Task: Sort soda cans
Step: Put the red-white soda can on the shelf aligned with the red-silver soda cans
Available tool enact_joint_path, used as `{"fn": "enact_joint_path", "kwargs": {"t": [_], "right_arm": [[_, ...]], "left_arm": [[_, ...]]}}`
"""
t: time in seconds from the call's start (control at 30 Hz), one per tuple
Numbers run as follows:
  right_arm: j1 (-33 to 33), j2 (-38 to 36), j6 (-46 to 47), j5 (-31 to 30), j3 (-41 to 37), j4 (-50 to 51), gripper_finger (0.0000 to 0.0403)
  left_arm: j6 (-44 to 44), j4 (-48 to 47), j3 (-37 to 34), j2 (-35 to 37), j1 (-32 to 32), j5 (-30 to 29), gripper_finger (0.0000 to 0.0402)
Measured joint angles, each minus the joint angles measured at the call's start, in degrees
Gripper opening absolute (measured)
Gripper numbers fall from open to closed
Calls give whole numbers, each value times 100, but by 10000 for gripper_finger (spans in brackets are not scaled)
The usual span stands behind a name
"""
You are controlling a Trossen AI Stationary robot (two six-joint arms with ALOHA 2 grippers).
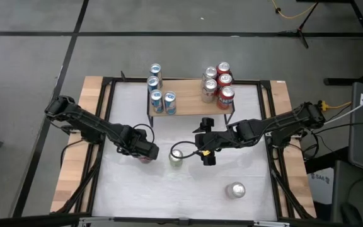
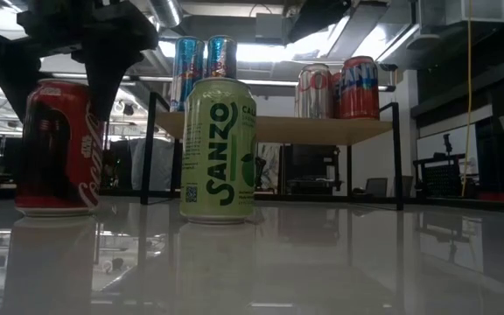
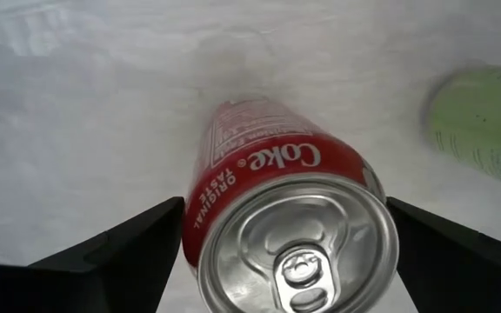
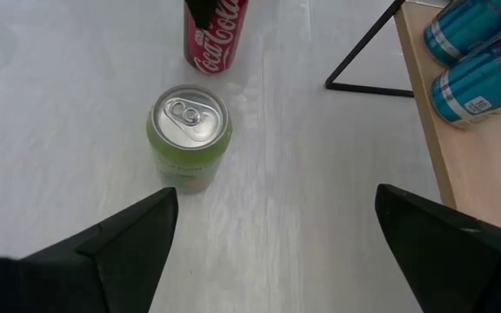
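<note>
Left gripper (image 3: 285, 261) straddles the red Coke can (image 3: 290, 222), jaws apart, toward the table's (image 1: 251, 157) left edge. Closing off-centre could tip it (the green can (image 1: 176, 157) stands near); right gripper (image 1: 203, 149), also spread, hovers beside that one.

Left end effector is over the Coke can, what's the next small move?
Probably close it. The left end effector stands open with a finger on each side of the upright red Coke can, which sits on the table, not yet gripped.
</note>
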State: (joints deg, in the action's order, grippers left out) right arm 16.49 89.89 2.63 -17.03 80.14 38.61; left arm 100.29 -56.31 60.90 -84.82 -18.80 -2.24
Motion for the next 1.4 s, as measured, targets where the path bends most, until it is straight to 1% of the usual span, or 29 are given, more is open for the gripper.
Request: {"fn": "enact_joint_path", "kwargs": {"t": [0.1, 0.23, 0.37, 0.43, 0.5, 0.57, 0.7, 0.77, 0.9, 1.0, 1.07, 1.13, 1.4], "right_arm": [[-1, 0, 2, 4, -1, 2, 381], [-2, 0, 2, 6, -2, 2, 381], [-1, 0, 2, 7, -2, 2, 381], [0, 0, 2, 8, -2, 2, 381], [-2, -2, 2, 8, -2, 4, 381], [0, 0, 2, 8, 0, 4, 381], [0, 0, 2, 9, -1, 4, 381], [-2, 0, 2, 9, -2, 4, 381], [0, 0, 2, 10, 0, 5, 381], [0, 0, 2, 10, -2, 4, 381], [0, 0, 2, 10, -1, 4, 381], [-1, 0, 2, 10, -2, 4, 381], [0, 0, 2, 11, -2, 4, 381]], "left_arm": [[8, 0, 0, 0, -16, 2, 361], [-105, -4, -2, 0, -33, -21, 323], [-596, 0, -2, 0, -24, -86, 278], [-1044, 2, -2, 0, 8, -109, 275], [-1679, 15, -2, 0, 62, -110, 275], [-2568, 65, -2, 0, 118, -96, 275], [-4966, 234, -2, -1, 222, 159, 275], [-6013, 312, -4, -3, 245, 294, 275], [-7544, 275, -4, -4, 242, 367, 278], [-8330, 141, -3, -4, 244, 374, 290], [-8676, 89, -2, -3, 244, 372, 294], [-8832, 88, -2, -2, 244, 372, 296], [-8865, 186, -2, -2, 242, 336, 308]]}}
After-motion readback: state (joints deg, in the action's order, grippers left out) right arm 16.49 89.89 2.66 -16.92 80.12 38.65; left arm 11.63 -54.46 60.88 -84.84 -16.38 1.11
